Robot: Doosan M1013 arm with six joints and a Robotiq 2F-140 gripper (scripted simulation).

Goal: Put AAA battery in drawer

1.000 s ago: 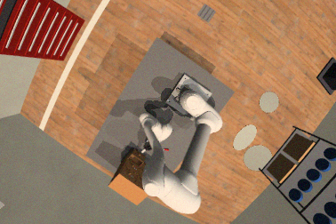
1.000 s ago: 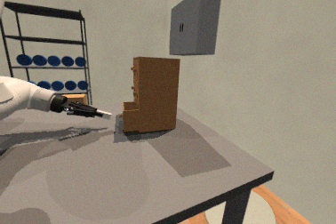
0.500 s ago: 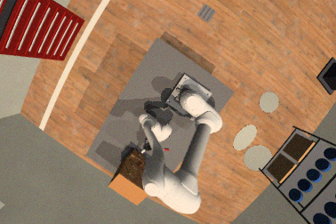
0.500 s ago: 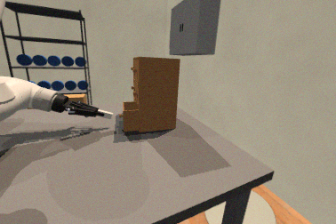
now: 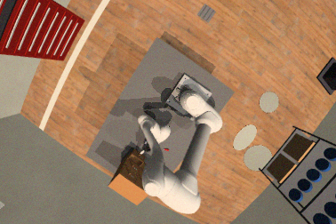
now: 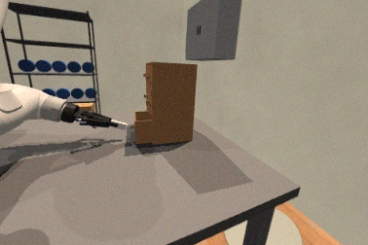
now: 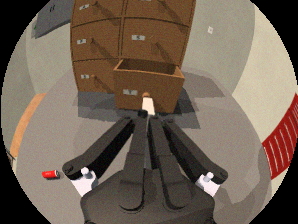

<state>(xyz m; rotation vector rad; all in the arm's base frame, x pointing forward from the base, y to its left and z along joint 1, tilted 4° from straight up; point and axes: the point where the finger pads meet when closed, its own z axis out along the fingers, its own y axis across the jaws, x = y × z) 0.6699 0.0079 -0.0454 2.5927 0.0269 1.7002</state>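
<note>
battery (image 7: 51,175) lying flat, long axis left-right | hand (image 7: 149,106) closed, empty | drawer (image 7: 148,83) open

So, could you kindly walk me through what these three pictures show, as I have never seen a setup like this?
They show one white robot arm on a grey table, seen from three cameras. The first looks straight down from above, the second from the side at table height, and the third sits on the arm's wrist, looking along its gripper. On the table stands a small wooden chest of drawers; one bottom drawer is pulled partly out and looks empty. The gripper is shut and holds nothing; its tips point at that drawer's front. The small red thing lying on the table to the side is probably the battery that should go into a drawer. The shelves and wall cabinet are just background.
</note>
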